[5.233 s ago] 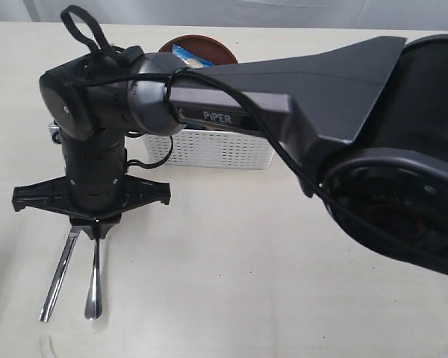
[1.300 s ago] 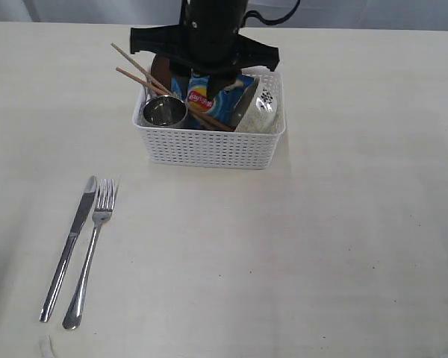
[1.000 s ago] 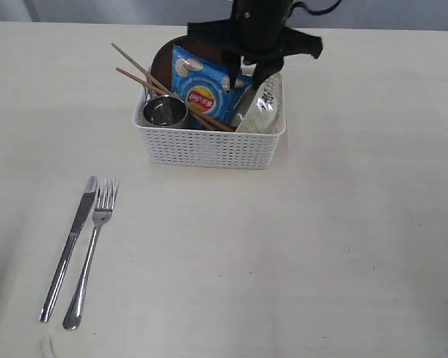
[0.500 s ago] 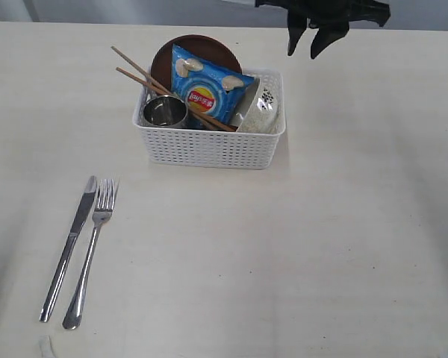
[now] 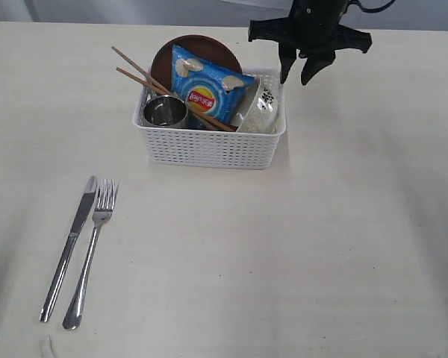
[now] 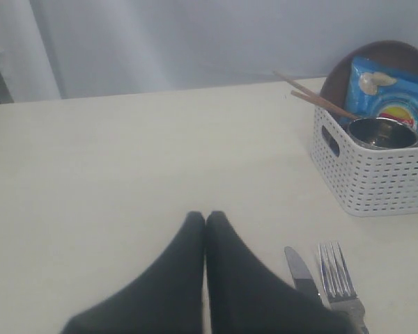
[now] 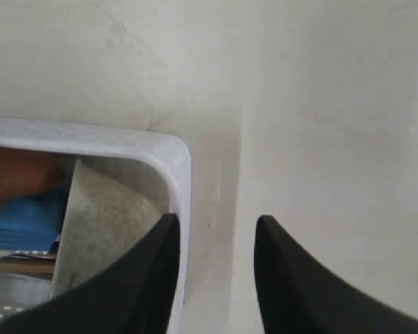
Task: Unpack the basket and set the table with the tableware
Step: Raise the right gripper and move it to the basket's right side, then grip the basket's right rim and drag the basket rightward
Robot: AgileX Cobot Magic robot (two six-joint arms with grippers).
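The white basket (image 5: 209, 151) stands on the table (image 5: 328, 246) and holds a brown plate (image 5: 201, 45), wooden chopsticks (image 5: 142, 73), a steel cup (image 5: 164, 112) and a white speckled bowl (image 5: 263, 112). A knife (image 5: 69, 250) and a fork (image 5: 94, 242) lie side by side on the table at the front left. My right gripper (image 5: 299, 77) hangs open above the basket's far right corner. In the right wrist view this gripper (image 7: 216, 221) straddles the basket rim (image 7: 177, 156), one finger over the bowl (image 7: 104, 223). My left gripper (image 6: 205, 217) is shut and empty, near the knife (image 6: 303, 273) and fork (image 6: 336, 268).
A blue chip bag (image 5: 209, 89) leans in the basket in front of the plate. The left wrist view shows the basket (image 6: 380, 177) with the cup (image 6: 382, 131) and chopsticks (image 6: 313, 94) at its near end.
My right gripper left the space over the basket's middle, swung to the back right, and has come down beside the far right corner. Nothing in the basket has moved.
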